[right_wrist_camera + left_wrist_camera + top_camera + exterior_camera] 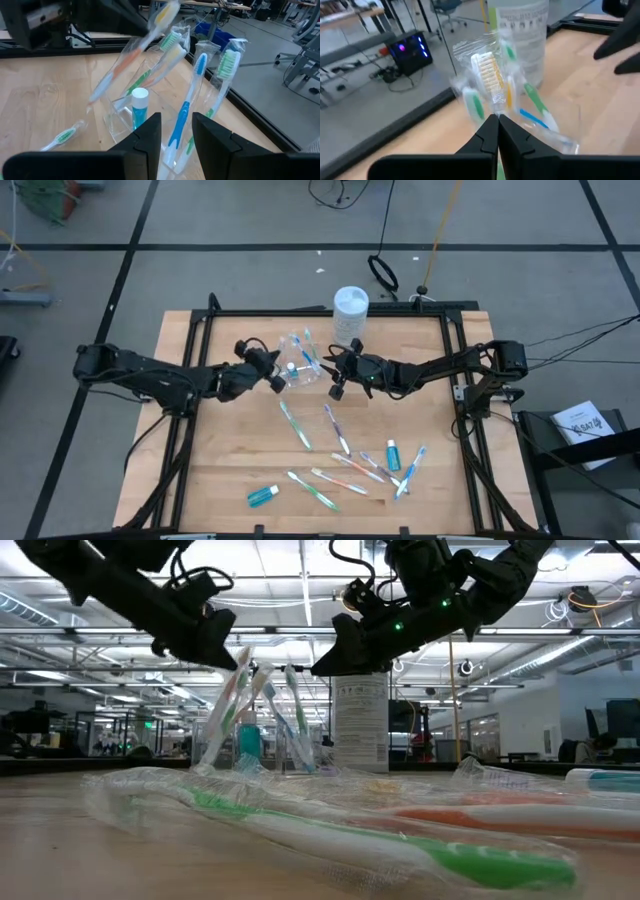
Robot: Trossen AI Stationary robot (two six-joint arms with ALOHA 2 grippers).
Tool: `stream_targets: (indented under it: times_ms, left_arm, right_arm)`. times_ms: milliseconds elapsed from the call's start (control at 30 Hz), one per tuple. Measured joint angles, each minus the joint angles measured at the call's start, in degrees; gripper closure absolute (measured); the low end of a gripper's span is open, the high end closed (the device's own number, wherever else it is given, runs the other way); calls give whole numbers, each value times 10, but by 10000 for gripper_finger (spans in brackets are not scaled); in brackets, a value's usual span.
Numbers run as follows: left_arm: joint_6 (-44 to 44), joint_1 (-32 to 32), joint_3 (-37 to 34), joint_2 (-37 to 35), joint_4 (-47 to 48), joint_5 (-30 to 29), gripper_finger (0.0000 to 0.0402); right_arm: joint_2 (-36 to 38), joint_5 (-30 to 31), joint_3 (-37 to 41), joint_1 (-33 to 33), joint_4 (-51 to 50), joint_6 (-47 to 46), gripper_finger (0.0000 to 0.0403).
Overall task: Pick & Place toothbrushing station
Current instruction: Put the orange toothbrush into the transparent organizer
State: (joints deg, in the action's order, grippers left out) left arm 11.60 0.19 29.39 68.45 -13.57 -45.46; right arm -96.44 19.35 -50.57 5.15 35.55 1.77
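Note:
The clear plastic cup [300, 370] stands on the table's far middle with several wrapped toothbrushes and a teal toothpaste tube [139, 107] upright in it. My left gripper [276, 383] is at the cup's left side, shut on a wrapped toothbrush [131, 53] with an orange handle. My right gripper [338, 388] is at the cup's right side, open. In the right wrist view [176, 134] its fingers stand on either side of a blue toothbrush [190, 90] in the cup, and I see no touch. My left gripper pinches the wrapped toothbrush between its two fingers just below the bristle head [489, 80], through the clear wrapper. The fingers come from the table's left. The brush [222, 705] slants down below the fingers. I cannot tell whether its lower end [95, 96] is inside the cup.
The tall white canister [351, 310] stands just behind the cup. Several loose wrapped toothbrushes [338, 432] and two teal tubes [263, 495] [392, 452] lie on the table's near half. A black frame rail [320, 313] runs along the table's edges.

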Motion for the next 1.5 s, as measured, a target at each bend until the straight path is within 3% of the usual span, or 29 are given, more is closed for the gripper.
stream_targets:
  times_ms: [100,300,433,833,1133,1333,1500]
  left_arm:
    - [1,0,-5,0,-8,-23,392]
    - [-126,0,-1,-8,-109,-42,393]
    - [-156,1,-1,-7,-118,-49,397]
    - [-152,1,-1,-7,-113,-71,395]
    - [-19,2,-1,-4,2,-38,399]
    - [-22,2,-1,-4,7,-34,374]
    - [-23,5,-1,-4,43,37,351]
  right_arm:
    - [0,0,0,0,2,0,303]
    - [0,0,0,0,5,5,303]
    - [0,0,0,0,8,5,303]
    - [0,0,0,0,7,5,303]
    - [0,0,0,0,6,4,303]
    - [0,-17,0,0,-26,-34,303]
    - [0,-17,0,0,-44,-72,303]
